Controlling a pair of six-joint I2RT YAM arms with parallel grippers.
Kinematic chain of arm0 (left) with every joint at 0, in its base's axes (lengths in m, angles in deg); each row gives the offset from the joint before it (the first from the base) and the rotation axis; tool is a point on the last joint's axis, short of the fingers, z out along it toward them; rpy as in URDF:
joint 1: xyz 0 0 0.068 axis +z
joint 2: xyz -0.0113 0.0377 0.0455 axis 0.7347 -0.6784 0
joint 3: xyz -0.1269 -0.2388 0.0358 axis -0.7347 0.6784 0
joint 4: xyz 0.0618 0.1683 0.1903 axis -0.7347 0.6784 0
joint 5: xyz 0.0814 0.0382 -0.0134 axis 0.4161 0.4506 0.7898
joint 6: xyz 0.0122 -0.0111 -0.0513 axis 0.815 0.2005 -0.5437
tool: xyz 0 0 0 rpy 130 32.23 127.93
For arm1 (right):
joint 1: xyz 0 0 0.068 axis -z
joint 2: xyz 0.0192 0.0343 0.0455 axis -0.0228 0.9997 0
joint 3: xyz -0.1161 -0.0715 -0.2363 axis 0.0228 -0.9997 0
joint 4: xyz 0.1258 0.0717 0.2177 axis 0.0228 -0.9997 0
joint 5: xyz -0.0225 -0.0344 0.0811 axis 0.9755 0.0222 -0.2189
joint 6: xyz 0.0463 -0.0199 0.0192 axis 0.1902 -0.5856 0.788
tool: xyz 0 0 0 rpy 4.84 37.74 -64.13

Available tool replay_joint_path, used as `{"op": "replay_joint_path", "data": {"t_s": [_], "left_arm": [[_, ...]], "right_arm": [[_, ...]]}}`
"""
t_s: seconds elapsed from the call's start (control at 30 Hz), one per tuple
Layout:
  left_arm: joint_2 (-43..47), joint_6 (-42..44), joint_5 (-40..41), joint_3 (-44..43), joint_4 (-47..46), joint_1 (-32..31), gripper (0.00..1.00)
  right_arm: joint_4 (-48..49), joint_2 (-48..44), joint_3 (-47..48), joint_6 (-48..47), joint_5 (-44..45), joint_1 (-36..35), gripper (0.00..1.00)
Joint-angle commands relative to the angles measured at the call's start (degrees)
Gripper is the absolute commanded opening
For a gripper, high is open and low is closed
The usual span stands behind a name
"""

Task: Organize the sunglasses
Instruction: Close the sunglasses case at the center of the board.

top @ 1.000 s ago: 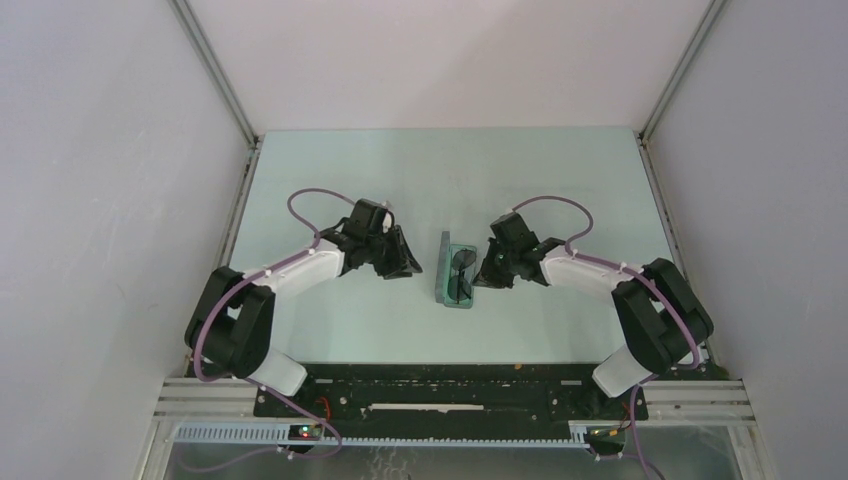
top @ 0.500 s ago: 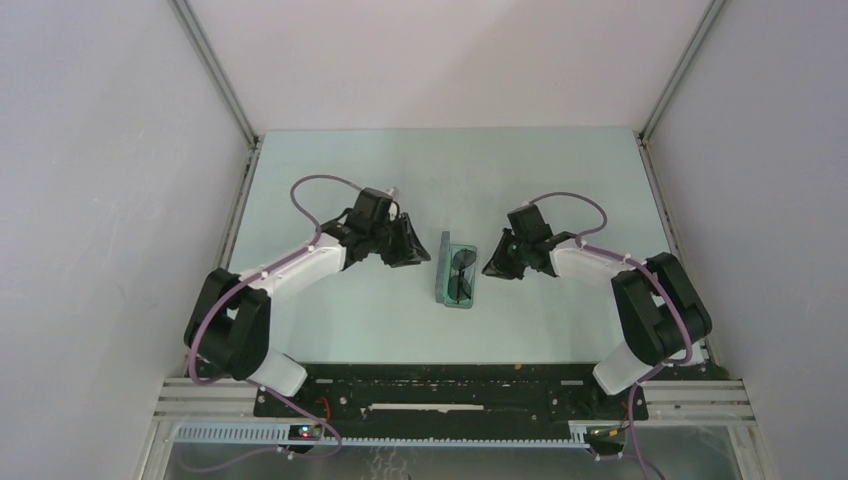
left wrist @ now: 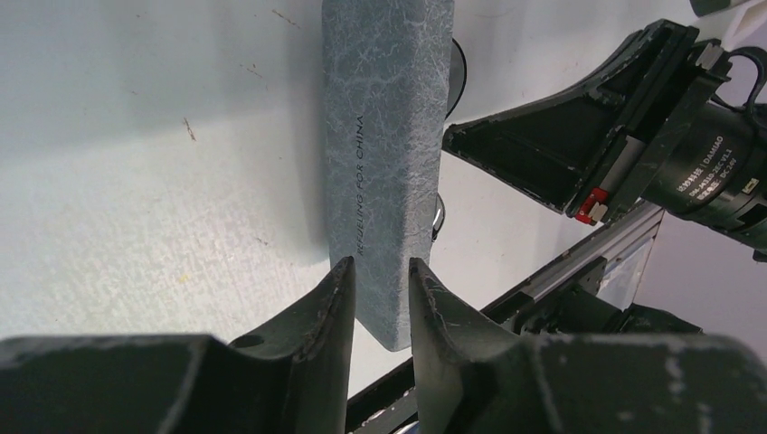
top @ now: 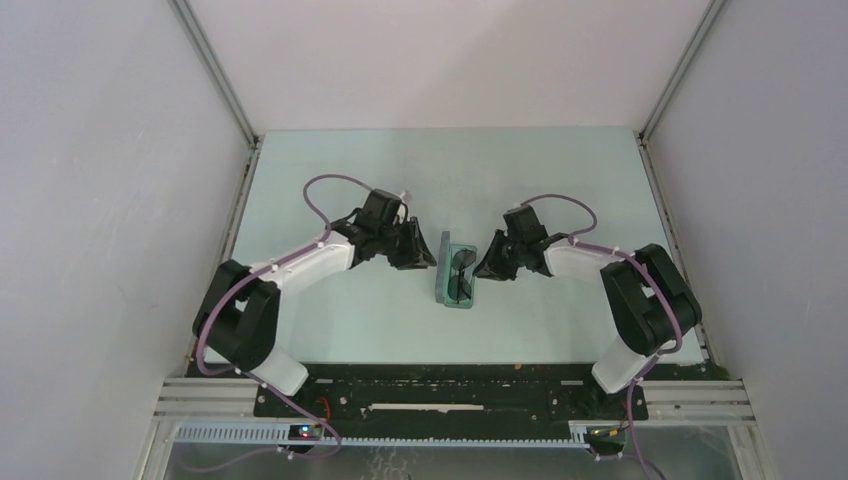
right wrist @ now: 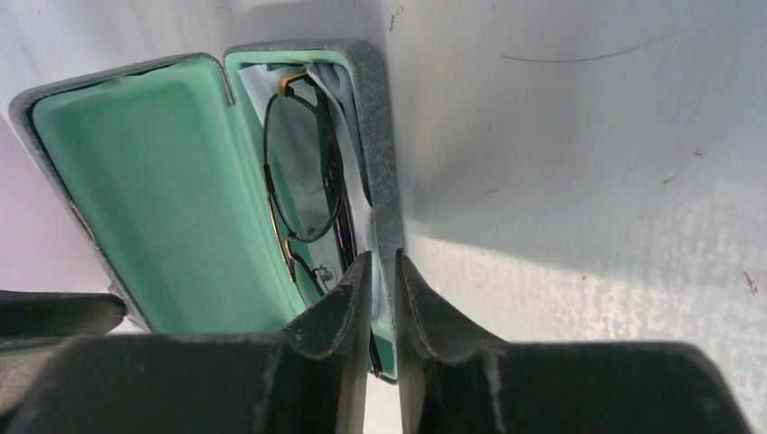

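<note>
The slate-grey case (top: pixel 444 262) lies open mid-table, its lid (right wrist: pixel 154 181) standing up on the left and lined in mint green. Inside its tray lie the sunglasses (right wrist: pixel 303 172) (top: pixel 462 274), folded, on a pale cloth (right wrist: pixel 348 99). My left gripper (top: pixel 428 257) (left wrist: pixel 380 269) is just left of the lid's grey outer face (left wrist: pixel 389 136), open a little, with nothing between its fingers. My right gripper (top: pixel 482 268) (right wrist: pixel 382 262) is at the tray's right wall (right wrist: pixel 384 154), open by a narrow gap in line with that wall. I cannot tell whether it touches the wall.
Grey enclosure walls and aluminium posts (top: pixel 215 75) close in the pale green table (top: pixel 340 320) on three sides. The black base rail (top: pixel 450 385) runs along the near edge. In the left wrist view the right arm's gripper body (left wrist: pixel 579 145) sits just beyond the case.
The left gripper has slid right, up to the case lid. The right gripper pulled back from the case, opened slightly from shut, then returned to the tray's right wall.
</note>
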Motion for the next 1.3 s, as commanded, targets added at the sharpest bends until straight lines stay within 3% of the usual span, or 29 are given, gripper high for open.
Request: {"op": "replay_joint_path", "data": {"t_s": [0.0, 0.37, 0.73, 1.27], "left_arm": [[-0.78, 1.87, -2.18, -3.84, -0.93, -0.84, 0.32], [-4.21, 2.05, -3.78, -5.03, -2.2, -1.56, 0.28], [-8.39, 1.97, -5.27, -7.17, -2.21, -4.19, 0.25], [-14.66, 1.37, -6.81, -11.47, -2.8, -9.65, 0.25]], "right_arm": [[2.94, 1.79, 0.07, 0.58, -1.93, 0.24, 0.22], [3.93, 3.83, 0.07, 0.76, -2.77, 0.24, 0.2], [4.16, 4.19, 0.07, 1.07, -2.92, -0.2, 0.11], [3.48, 3.82, 0.07, 1.11, -2.19, -1.53, 0.1]]}}
